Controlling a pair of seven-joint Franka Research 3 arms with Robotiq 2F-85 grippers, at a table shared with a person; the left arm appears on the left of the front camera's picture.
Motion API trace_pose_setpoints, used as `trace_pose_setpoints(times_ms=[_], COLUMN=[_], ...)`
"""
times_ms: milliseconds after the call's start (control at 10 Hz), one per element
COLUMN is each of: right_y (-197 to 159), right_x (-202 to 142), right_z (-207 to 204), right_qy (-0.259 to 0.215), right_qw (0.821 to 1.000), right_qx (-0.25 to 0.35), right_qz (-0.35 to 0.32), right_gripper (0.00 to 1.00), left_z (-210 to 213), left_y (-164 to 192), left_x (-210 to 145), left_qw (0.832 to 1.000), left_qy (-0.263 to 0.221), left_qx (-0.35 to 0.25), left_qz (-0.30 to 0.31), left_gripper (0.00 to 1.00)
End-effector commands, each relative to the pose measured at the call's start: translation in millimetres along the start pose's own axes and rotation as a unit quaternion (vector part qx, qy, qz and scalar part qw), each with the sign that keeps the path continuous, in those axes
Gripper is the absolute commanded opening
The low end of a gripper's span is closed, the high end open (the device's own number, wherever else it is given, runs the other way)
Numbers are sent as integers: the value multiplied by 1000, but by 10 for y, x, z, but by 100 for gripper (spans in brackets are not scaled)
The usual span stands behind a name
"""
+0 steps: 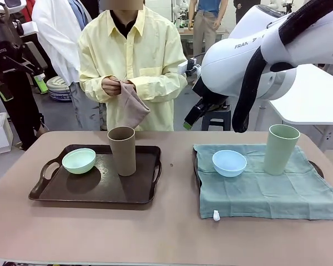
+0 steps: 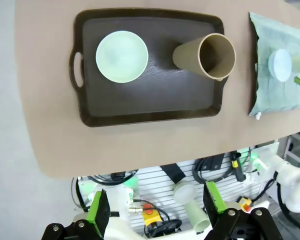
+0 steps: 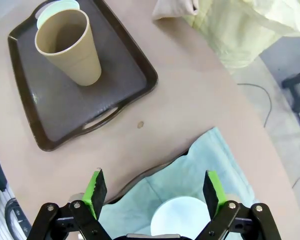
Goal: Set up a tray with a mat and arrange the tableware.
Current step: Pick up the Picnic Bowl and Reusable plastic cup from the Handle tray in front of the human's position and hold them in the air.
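Closest to the lens is bare table [image 1: 155, 244], then the front hem of a teal mat [image 1: 266, 194] with its small white tag [image 1: 216, 215]. The mat is draped over the right tray [image 1: 316, 168], whose dark rim peeps out at both sides. On it stand the light blue bowl [image 1: 229, 163] and, to its right, the pale green tumbler [image 1: 281, 149], upright and apart from the bowl; that side looks finished. The left tray [image 1: 100, 194] has no mat: the mint green bowl [image 1: 79, 160] and the brown tumbler [image 1: 122, 151] sit directly on its dark floor, side by side without touching. Across the table a person [image 1: 150, 50] holds a brownish cloth [image 1: 132, 108], probably the mat meant for this tray — in which case bowl and tumbler would need lifting off first.

Both arms are raised, which leaves the table free for the person. The left gripper [image 2: 156, 207] has its fingers [image 2: 99, 212] spread wide with nothing between them, and looks down from well above the left tray. The right gripper [image 3: 153, 192] is likewise spread and empty; the light blue bowl lies below it, lined up between its fingers [image 3: 96, 192] yet well apart — the brown tumbler is farther off.
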State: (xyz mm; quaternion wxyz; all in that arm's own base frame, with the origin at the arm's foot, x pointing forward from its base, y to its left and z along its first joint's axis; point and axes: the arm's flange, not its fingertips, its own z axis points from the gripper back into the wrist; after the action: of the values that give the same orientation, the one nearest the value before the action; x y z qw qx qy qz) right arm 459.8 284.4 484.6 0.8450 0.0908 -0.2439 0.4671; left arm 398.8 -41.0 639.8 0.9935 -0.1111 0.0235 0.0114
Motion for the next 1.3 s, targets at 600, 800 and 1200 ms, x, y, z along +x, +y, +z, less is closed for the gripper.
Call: trace_pose_setpoints(times_ms=[600,800,1200], right_y=[205,292,357], right_x=[41,112,159], right_z=[-880,-1138,-1353], right_qy=[-213,-194,-156], right_qw=[960,956,963], right_qx=[103,163,164], right_qz=[148,145,145], right_gripper=[100,100,100], left_z=[-468,-745,-1054], left_y=[-111,-37,1], left_x=[376,425,483], left_qw=[994,994,993], left_qy=[-34,-29,-23], left_qx=[100,95,85], left_qz=[-33,-53,-74], left_gripper=[99,99,99])
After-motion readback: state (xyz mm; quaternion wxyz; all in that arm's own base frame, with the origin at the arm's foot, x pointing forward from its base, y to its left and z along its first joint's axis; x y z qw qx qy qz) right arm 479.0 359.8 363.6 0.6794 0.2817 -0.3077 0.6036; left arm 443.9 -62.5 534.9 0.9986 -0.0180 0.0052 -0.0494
